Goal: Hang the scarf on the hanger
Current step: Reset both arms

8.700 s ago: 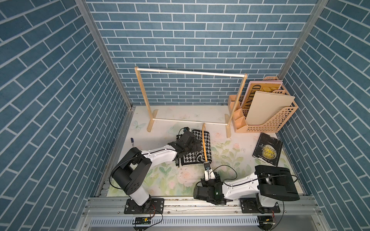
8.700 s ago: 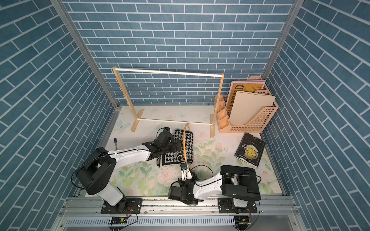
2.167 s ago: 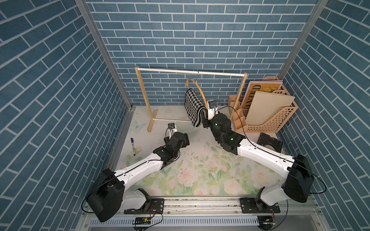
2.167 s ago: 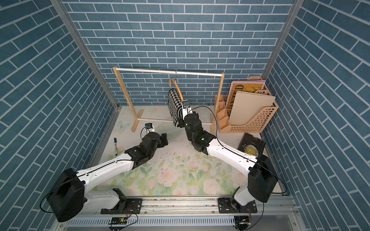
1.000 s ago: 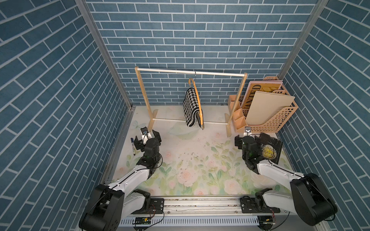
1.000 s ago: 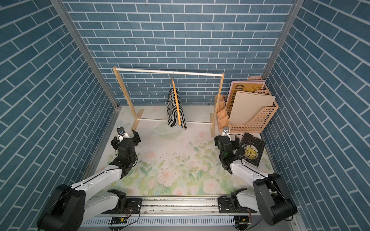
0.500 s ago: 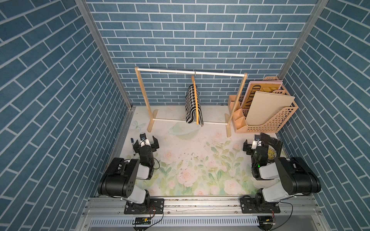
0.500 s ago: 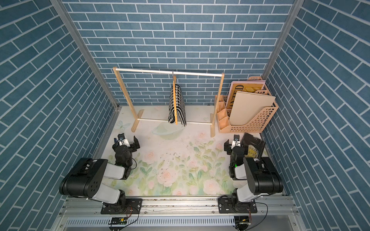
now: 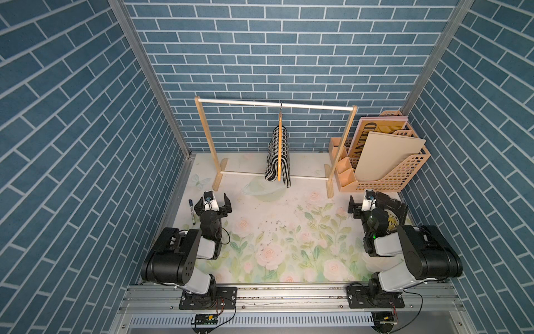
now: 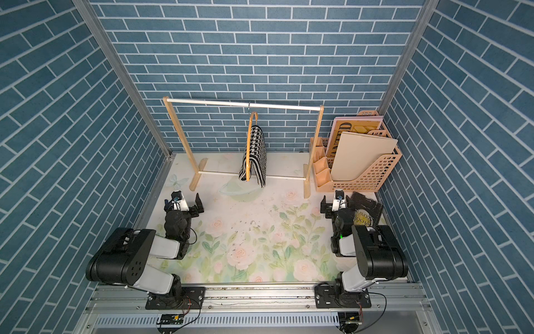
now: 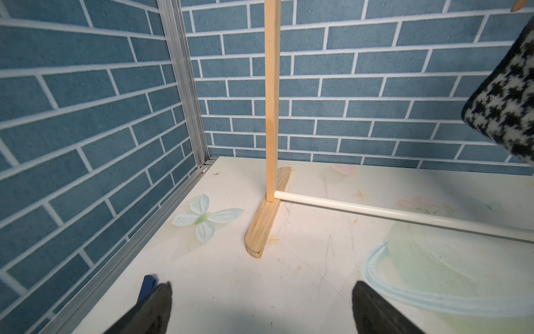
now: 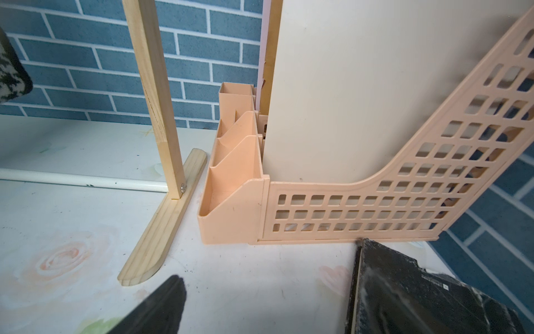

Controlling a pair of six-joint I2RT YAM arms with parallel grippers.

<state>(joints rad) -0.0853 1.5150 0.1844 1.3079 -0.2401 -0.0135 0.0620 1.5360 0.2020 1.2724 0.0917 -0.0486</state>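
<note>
The scarf (image 10: pixel 258 150) drapes over the hanger (image 10: pixel 247 144), hooked on the rack's rail (image 10: pixel 219 103), well apart from both arms; left gripper (image 9: pixel 213 204) and right gripper (image 9: pixel 365 204) rest wide and empty near the front; the job looks done, so parking moves should avoid jostling the rack.

Items on the bench (image 9: pixel 289 231): one scarf (image 9: pixel 271 156), one hanger (image 9: pixel 279 118), one rack (image 9: pixel 245 101), one peach file organizer (image 9: pixel 384 185), one dark book (image 9: pixel 397 206), one marker (image 9: pixel 191 212). One left tool (image 9: pixel 213 204), one right tool (image 9: pixel 365 202): two in all.
</note>
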